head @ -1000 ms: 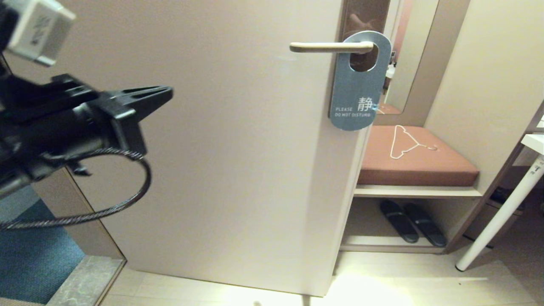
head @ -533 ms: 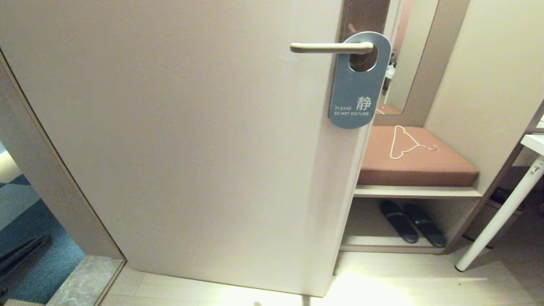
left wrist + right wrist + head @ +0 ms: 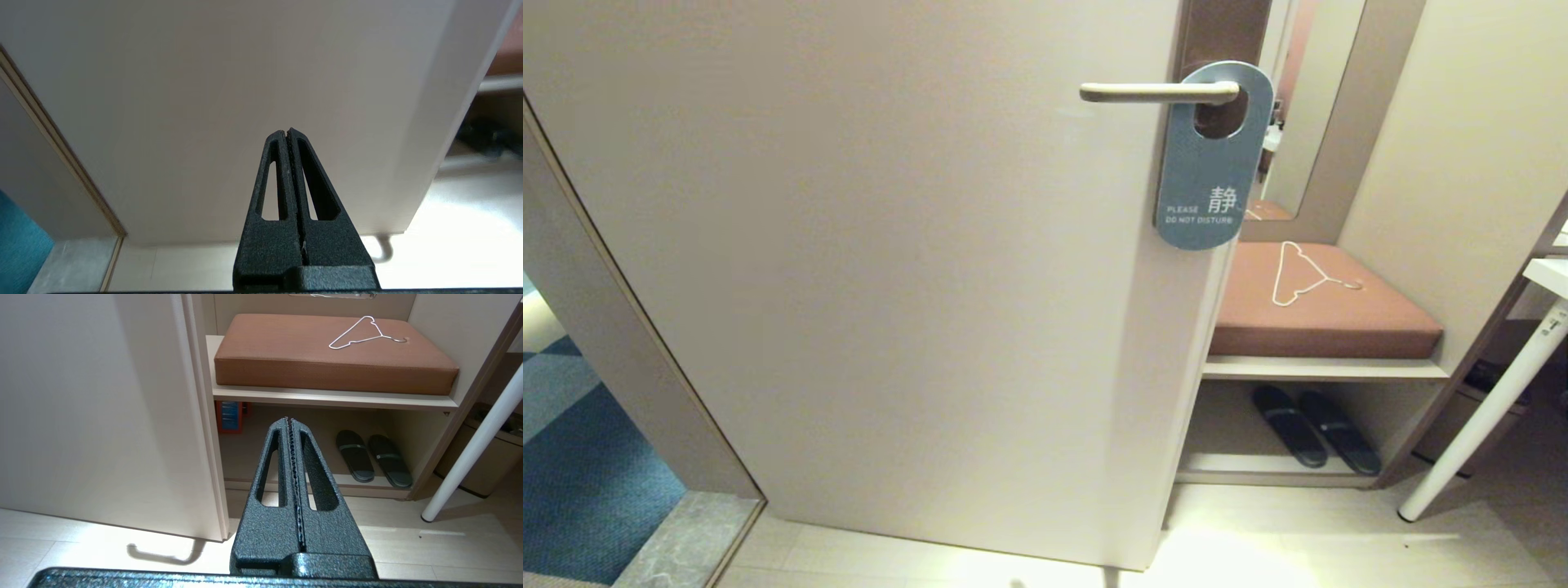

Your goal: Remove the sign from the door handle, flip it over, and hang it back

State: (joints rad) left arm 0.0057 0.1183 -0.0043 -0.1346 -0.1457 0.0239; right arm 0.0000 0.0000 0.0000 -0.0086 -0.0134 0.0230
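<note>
Left gripper (image 3: 288,131): fingers pressed together, holding nothing, pointed at the lower face of the door (image 3: 229,102). Right gripper (image 3: 289,419): fingers together, empty, facing the shelf with the slippers (image 3: 374,457) by the door's edge. Sign (image 3: 1214,155) hangs on the door handle (image 3: 1160,92) near the door's top right edge, grey-blue "DO NOT DISTURB" side outward.

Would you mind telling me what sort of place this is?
Most likely a hotel room entryway: a "do not disturb" sign hangs on the door handle, and beside the door a cushioned bench has slippers underneath.
</note>
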